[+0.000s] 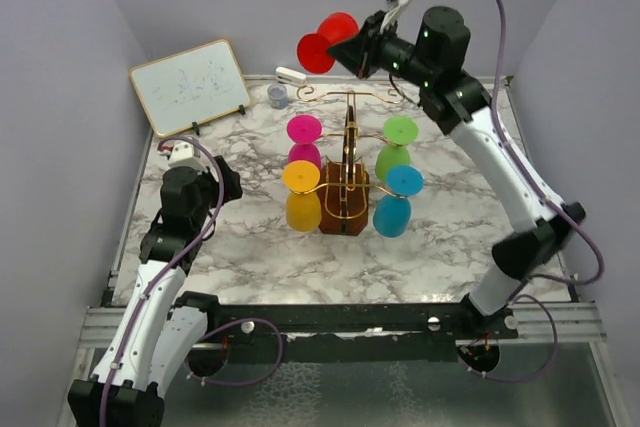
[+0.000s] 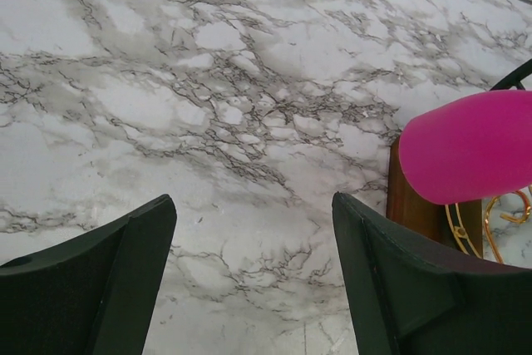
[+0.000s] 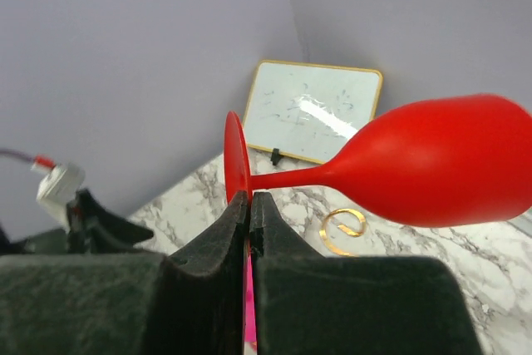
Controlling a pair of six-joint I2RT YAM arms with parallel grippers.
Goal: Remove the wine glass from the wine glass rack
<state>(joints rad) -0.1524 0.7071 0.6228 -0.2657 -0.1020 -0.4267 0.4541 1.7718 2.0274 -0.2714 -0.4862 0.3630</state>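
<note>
Right gripper (image 3: 249,205) is pinched shut on the rim of the red wine glass's (image 3: 432,172) foot, with the glass held sideways in the air. In the top view it is up over the back edge of the marble table (image 1: 250,247), near the whiteboard (image 1: 190,87) and apart from the gold wine glass rack (image 1: 345,182) at the table's middle. Pink, orange, green and blue glasses hang on the rack. Left gripper (image 2: 253,230) stands wide open and empty above the marble, beside the pink glass (image 2: 470,147).
</note>
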